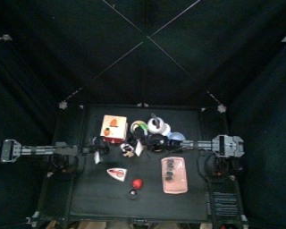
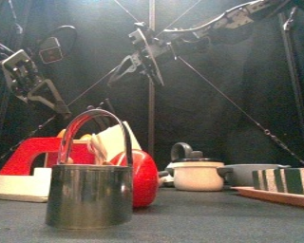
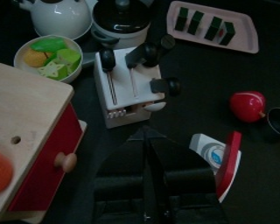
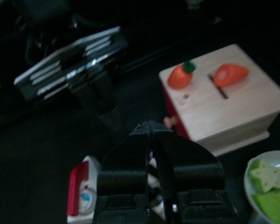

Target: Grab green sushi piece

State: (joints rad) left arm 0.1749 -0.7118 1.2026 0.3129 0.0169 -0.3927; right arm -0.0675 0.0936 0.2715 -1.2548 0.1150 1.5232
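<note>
Metal cup [image 2: 88, 195] stands nearest; wooden box [image 1: 173, 173] lies below the right fingers [image 1: 161, 141], nearly together, empty.

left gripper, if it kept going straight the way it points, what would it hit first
Probably the white microscope, which lies directly ahead of the left gripper. Depth is unclear, so it might pass over it.

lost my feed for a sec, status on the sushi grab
Right gripper nearly shut, empty, raised over the wooden box. Left gripper shut, empty. Sushi pieces untouched on pink tray. Nothing blocking the tray.
</note>
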